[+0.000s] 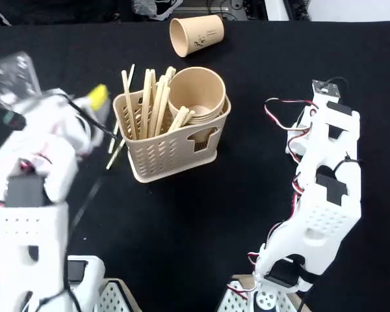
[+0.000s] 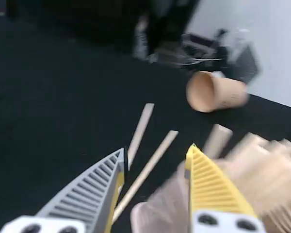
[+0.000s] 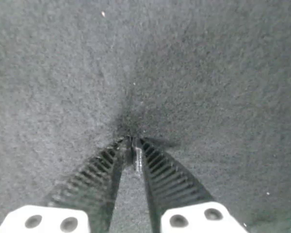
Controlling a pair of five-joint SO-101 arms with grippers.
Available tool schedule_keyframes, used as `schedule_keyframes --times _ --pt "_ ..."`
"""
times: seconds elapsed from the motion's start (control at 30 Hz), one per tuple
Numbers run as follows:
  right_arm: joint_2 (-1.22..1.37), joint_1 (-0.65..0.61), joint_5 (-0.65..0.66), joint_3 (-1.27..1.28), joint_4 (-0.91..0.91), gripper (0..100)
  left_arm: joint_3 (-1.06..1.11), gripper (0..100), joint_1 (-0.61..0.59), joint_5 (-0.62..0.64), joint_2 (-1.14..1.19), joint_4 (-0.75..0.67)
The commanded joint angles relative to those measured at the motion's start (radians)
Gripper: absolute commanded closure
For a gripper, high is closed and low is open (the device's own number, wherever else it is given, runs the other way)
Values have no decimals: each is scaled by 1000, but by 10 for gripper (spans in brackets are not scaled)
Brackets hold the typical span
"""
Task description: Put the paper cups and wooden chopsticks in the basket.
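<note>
The left arm (image 1: 32,175) stands at the left side of the high view and stretches forward and a little inward. Its left gripper (image 2: 156,150) has the jaws half open, the grey finger (image 2: 94,189) on one side and the yellow finger (image 2: 211,184) on the other. The right arm (image 1: 328,188) is folded back on itself, and the right gripper (image 3: 134,145) is closed, its two dark tips touching each other.
</note>
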Motion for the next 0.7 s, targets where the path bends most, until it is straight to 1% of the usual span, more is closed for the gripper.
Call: schedule_keyframes --times 0.0,0.1,0.2,0.27,0.33,0.4,0.47,0.57,0.67 --pt "-22 -2 8 1 -8 986 -131 791 -70 9 137 35" --pt "-22 -2 8 1 -8 986 -194 791 -74 5 310 34" --pt "-22 -2 8 2 -6 986 -303 791 -74 -5 537 37" --pt "-22 -2 8 2 -6 986 -390 791 -70 -58 710 38" --pt "-22 -2 8 2 -6 986 -501 791 -56 -114 885 74" --pt "-22 -2 8 2 -6 986 -642 791 -33 -164 1040 155" --pt "-22 -2 8 1 -6 986 -794 791 2 -204 1177 272" --pt "-22 -2 8 1 -6 986 -1018 791 48 -219 1338 453" --pt "-22 -2 8 1 -6 986 -1188 791 87 -224 1458 582"
